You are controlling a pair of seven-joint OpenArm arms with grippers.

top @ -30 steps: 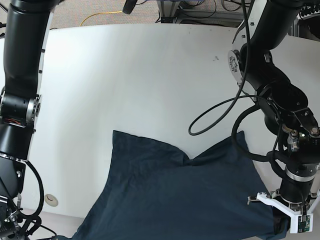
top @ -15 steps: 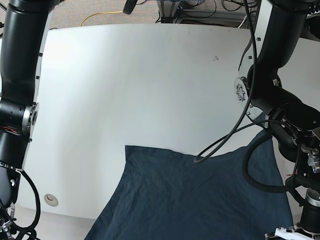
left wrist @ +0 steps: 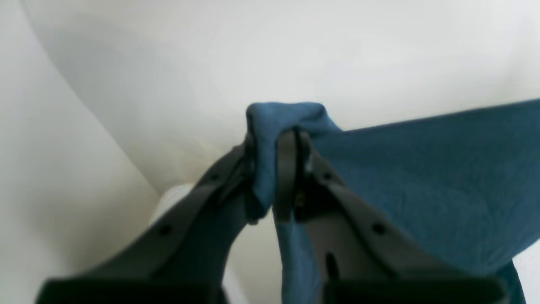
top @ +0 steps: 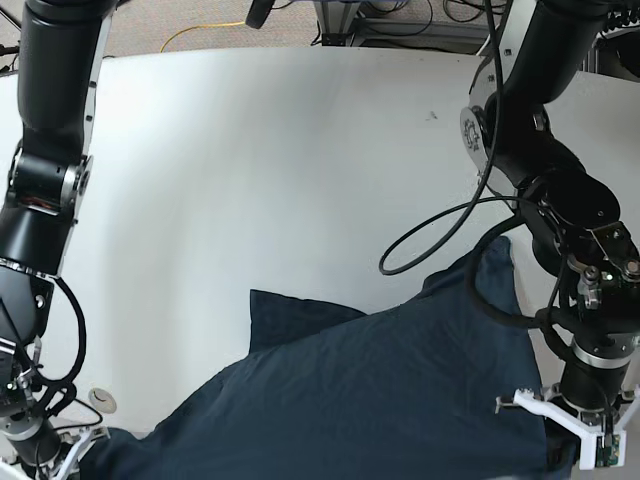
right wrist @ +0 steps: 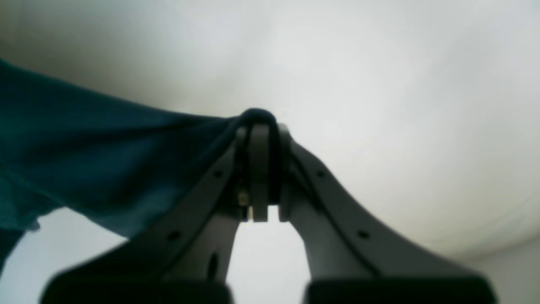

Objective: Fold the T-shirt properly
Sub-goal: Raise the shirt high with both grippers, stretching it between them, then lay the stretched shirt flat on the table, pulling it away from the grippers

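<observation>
The dark navy T-shirt (top: 380,400) is held up between my grippers over the near part of the white table (top: 250,180), with a flap (top: 300,315) lying flat at its far left. In the left wrist view my left gripper (left wrist: 274,143) is shut on a bunched corner of the T-shirt (left wrist: 422,177), held above the table. My right gripper (right wrist: 258,126) is shut on a thin edge of the T-shirt (right wrist: 93,156), which stretches off to the left. In the base view the left wrist (top: 590,370) sits bottom right and the right wrist (top: 30,430) bottom left; both sets of fingertips are hidden there.
A black cable loop (top: 430,240) hangs from the left arm over the shirt's far right corner. A small round white cap (top: 100,400) sits in the table near the front left edge. Beyond the table's far edge are floor cables (top: 200,30) and equipment.
The shirt's near left corner has been drawn toward the bottom left, where the right wrist has come into view. The left wrist has risen back into view. The far edge now sags in a fold.
</observation>
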